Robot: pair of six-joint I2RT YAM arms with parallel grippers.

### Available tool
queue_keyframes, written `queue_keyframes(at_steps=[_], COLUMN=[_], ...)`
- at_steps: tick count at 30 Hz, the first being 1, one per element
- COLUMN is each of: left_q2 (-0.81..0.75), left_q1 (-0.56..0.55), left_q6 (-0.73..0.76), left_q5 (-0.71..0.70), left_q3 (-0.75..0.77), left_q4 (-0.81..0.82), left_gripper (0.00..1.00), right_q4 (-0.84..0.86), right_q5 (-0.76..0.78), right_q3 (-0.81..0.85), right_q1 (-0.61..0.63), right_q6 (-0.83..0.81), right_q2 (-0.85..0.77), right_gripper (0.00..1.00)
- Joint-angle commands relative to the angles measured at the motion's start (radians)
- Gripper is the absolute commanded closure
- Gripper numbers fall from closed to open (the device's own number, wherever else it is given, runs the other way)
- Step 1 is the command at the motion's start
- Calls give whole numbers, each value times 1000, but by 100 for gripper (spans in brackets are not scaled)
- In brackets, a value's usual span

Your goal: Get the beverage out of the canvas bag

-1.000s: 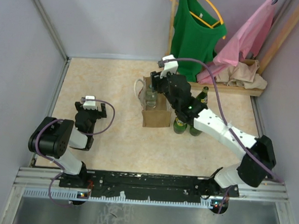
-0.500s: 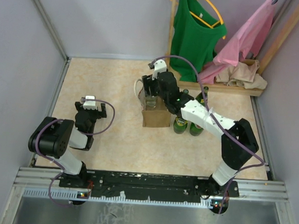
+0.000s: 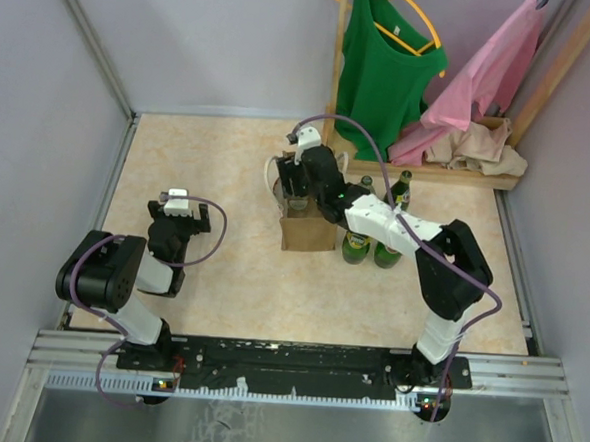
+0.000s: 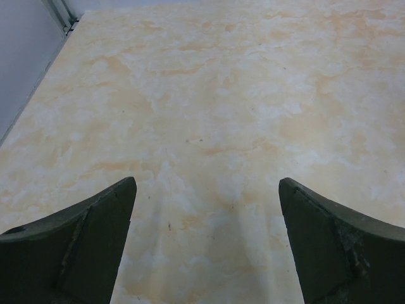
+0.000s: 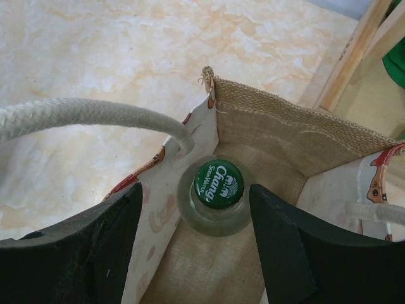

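Beverage bottle stands upright in the canvas bag, midway along the tabletop toward its far edge, with its green cap up. The right gripper hangs directly above it, with its jaws spread on both sides of the neck and not touching. The left gripper is also spread and is well apart, near the left edge.

Bright, even, diffuse light fills all 3 views; shadows on the pale marbled beige table are faint and soft-edged. The dark left claw looks slightly blurred close up, while the round green metal bottle cap is sharp, its print readable.
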Motion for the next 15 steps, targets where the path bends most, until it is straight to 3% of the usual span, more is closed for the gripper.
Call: queue_keyframes(at_steps=[1,10,15], left_q2=[0,0,-1], left_q1=[4,5,4], left_q6=[-8,-8,-8], left_q5=[9,10,10], left_q3=[12,12,12], left_q4=[13,13,12], left_gripper=[0,0,0], right_q4=[64,82,88], right_q5=[23,64,74], right_q3=[37,67,94], right_q1=[-14,-26,-26], right_q6=[12,-6,-8], right_q2=[4,67,117], right_gripper=[32,33,38])
